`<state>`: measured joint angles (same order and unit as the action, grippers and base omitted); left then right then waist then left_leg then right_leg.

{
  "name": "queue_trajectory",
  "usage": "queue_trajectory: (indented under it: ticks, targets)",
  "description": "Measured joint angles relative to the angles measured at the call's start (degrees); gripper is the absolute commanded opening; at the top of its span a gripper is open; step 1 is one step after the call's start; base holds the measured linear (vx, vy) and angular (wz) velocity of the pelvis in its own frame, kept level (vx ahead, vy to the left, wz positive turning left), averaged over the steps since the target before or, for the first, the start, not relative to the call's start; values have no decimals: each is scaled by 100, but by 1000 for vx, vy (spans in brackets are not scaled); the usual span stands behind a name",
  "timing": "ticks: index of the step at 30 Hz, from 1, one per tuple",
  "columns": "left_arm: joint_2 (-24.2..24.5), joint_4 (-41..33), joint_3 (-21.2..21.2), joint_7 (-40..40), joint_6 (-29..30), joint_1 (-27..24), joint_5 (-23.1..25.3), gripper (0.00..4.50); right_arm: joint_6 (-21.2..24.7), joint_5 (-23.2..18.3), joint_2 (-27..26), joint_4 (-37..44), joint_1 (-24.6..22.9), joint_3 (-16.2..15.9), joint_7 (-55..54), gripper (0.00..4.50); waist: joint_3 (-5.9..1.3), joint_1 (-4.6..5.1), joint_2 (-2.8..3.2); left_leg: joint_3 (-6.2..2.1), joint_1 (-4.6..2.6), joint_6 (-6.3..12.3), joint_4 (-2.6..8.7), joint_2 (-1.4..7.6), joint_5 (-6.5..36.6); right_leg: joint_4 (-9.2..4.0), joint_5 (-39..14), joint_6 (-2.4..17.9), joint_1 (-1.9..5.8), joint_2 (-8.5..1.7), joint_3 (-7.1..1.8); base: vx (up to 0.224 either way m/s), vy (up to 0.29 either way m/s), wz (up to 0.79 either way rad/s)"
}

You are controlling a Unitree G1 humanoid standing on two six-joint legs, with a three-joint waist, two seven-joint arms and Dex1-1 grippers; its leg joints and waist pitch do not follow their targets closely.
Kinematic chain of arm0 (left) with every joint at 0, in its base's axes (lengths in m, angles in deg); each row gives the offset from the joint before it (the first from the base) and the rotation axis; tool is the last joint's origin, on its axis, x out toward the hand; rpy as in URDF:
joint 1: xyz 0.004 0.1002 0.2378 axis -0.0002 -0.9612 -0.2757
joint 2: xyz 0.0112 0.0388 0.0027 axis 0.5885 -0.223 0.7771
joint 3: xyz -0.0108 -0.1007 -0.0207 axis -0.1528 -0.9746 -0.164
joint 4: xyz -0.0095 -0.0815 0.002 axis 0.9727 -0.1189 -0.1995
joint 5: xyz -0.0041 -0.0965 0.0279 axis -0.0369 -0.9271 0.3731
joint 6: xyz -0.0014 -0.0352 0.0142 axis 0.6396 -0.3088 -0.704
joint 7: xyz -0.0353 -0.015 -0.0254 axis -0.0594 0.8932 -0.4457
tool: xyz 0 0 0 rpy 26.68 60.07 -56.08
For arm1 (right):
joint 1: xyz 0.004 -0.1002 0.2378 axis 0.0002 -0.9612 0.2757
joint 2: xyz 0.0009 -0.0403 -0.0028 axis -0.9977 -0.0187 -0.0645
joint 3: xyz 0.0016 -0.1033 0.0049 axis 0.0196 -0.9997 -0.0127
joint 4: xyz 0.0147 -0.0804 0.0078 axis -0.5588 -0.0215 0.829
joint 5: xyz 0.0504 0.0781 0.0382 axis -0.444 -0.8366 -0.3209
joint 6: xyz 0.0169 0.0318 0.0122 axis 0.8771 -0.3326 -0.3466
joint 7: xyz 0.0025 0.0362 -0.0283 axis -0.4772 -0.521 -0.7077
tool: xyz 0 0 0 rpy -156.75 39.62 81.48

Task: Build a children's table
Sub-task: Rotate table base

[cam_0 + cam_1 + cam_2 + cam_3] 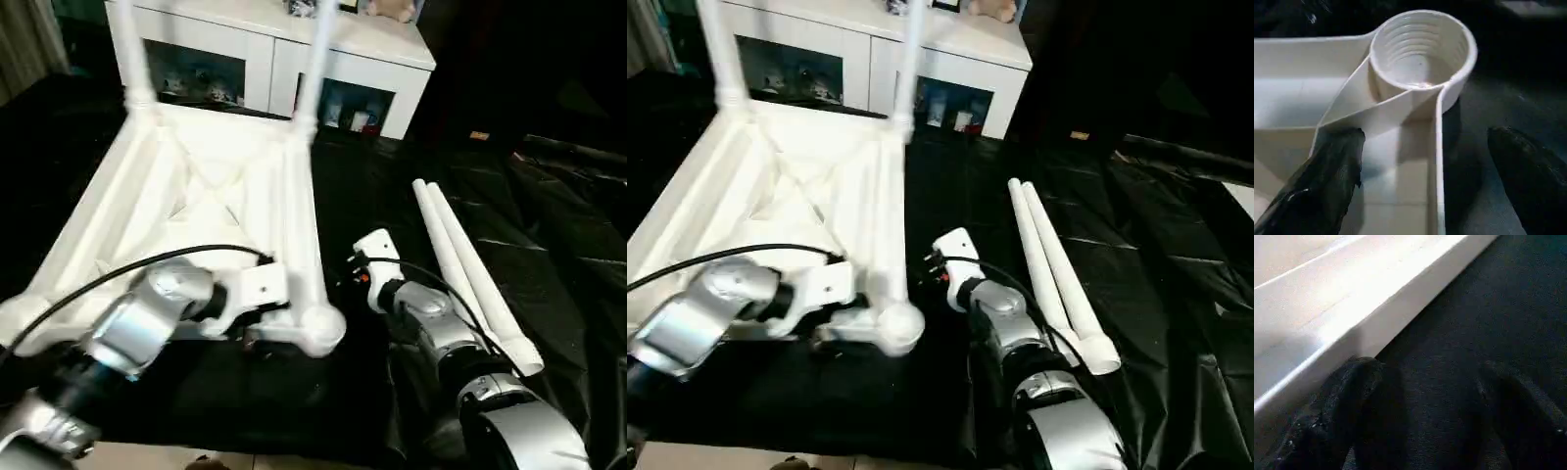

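1. Nearest, the left claw [1420,186] stands wide open over the near right corner of the upturned tabletop [196,196]. One finger [1322,186] is inside the rim and the other is outside it, above the black sheet [549,245]. It holds nothing.
2. Just beyond those fingers is the round corner socket [1420,49], empty, with ridges inside.
3. To the right, the right claw [1420,416] is also open and holds nothing. It hangs above the black sheet close beside the tabletop's right edge; whether its finger [1347,401] touches that edge cannot be told.
4. Further right, two loose white legs [470,274] lie side by side on the sheet, touching each other, running from near right to far left.
5. The tabletop lies underside up on the left, with its diagonal ribs showing.
6. At its far corners two legs [312,59] stand upright in their sockets.
7. Farthest back is a white cabinet [274,49] with glass doors.
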<state>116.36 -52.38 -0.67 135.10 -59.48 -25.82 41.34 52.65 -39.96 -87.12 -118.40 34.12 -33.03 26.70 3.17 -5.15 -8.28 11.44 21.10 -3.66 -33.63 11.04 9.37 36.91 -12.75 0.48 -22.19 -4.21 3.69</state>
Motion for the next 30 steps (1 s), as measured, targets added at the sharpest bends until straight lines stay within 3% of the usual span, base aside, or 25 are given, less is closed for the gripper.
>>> queue_trajectory:
  ticks: [8, 12, 14, 19, 24, 27, 29, 30]
  targets:
    - [-461, 375, 12, -332, -388, 167, 74, 445, 8, 12, 332, 224, -77, 12, 47, 387, 7, -51, 8, 0, 25, 1, -3, 0, 0, -2, 0, 0, -18, -2, 2, 0, 0, 0]
    - [-476, 13, -118, -221, -400, 183, -226, 445, 226, -194, 759, 1308, -584, 93, 679, 387, 15, -127, 20, 2, 59, 10, -7, 0, 3, -2, 0, 0, -48, -2, 3, 0, 0, 0]
    - [-506, -310, -233, -120, -373, 247, -459, 445, 453, -408, 888, 1956, -825, 156, 925, 387, 30, -144, 57, -1, 68, 14, -15, 0, 5, -1, 1, 0, -51, -2, 4, 0, 0, 0]
    - [-421, -932, -565, 198, -65, 427, -973, 445, 1250, -996, 1241, 3766, -1568, 377, 1110, 387, 58, -145, 262, -4, 25, 13, -20, -3, 5, 2, 2, 1, -13, -5, 2, 0, 0, 0]
    - [-524, -1231, -1017, 44, 420, 408, -1451, 445, 1846, -1056, 1281, 4991, -2277, 539, 664, 387, 78, -139, 495, -10, -13, 9, -9, -4, 6, 2, 1, 0, 19, -5, 3, 0, 0, 0]
    - [-1533, -776, -1766, -1611, 159, 371, -1295, 445, 2325, -814, 787, 5694, -2513, 912, -389, 387, 72, -132, 580, -10, -7, 9, -11, -5, 5, 8, 3, 1, 18, -5, 2, 0, 0, 0]
    - [-1827, -624, -1977, -2374, 15, 267, -1196, 445, 2569, -686, 596, 6094, -2569, 938, -863, 387, 64, -107, 585, -13, -9, 9, -4, -5, 5, 5, -9, -23, 15, -4, 4, 0, 0, 0]
    - [-2099, -652, -2188, -2925, -262, -46, -1141, 445, 2752, -558, 456, 6562, -2795, 1028, -1244, 387, 46, -94, 578, -12, -9, 8, 12, -7, 5, -4, -20, -41, 17, -4, 3, 0, 0, 0]
